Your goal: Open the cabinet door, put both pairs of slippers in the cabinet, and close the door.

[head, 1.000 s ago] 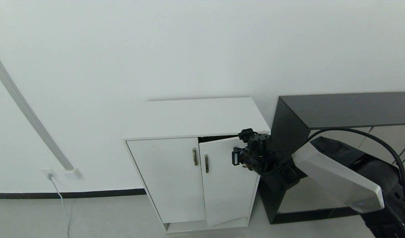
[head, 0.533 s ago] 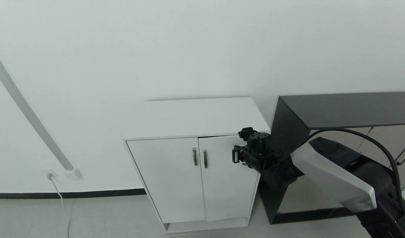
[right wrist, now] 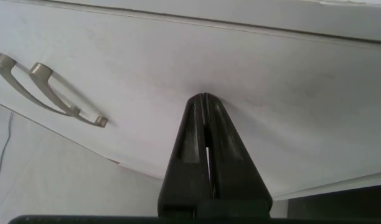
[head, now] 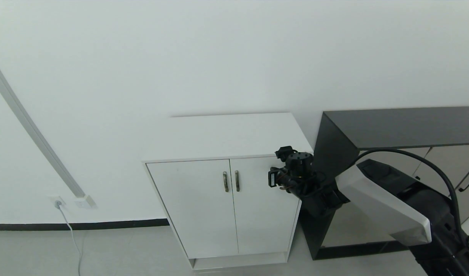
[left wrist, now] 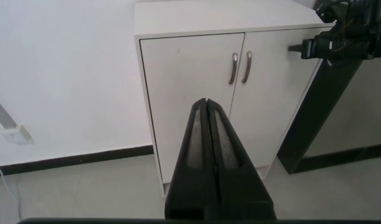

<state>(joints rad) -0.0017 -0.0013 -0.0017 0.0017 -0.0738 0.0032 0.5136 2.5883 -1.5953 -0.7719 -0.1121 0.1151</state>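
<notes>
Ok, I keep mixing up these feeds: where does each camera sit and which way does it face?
Head view: on the head, looking forward and down at the white cabinet; right arm and right hand at its right door.
Left wrist view: on the left wrist, facing the cabinet front from farther back; shut left hand in front.
Right wrist view: on the right wrist, close to the right door; shut right hand.
Shared: all show the door handles.

Cabinet (head: 234, 134) front: both doors (head: 196, 207) flush, sealing the inside (only the paired handles (head: 231, 181) stand proud).
Right door: right gripper (right wrist: 206, 99) pressed against it, tips together.
Right of cabinet: dark sideboard (head: 403, 126) just beside.
Left of cabinet: bare wall; cable (head: 71, 234) well apart.
Before cabinet: open floor (head: 123, 253).
</notes>
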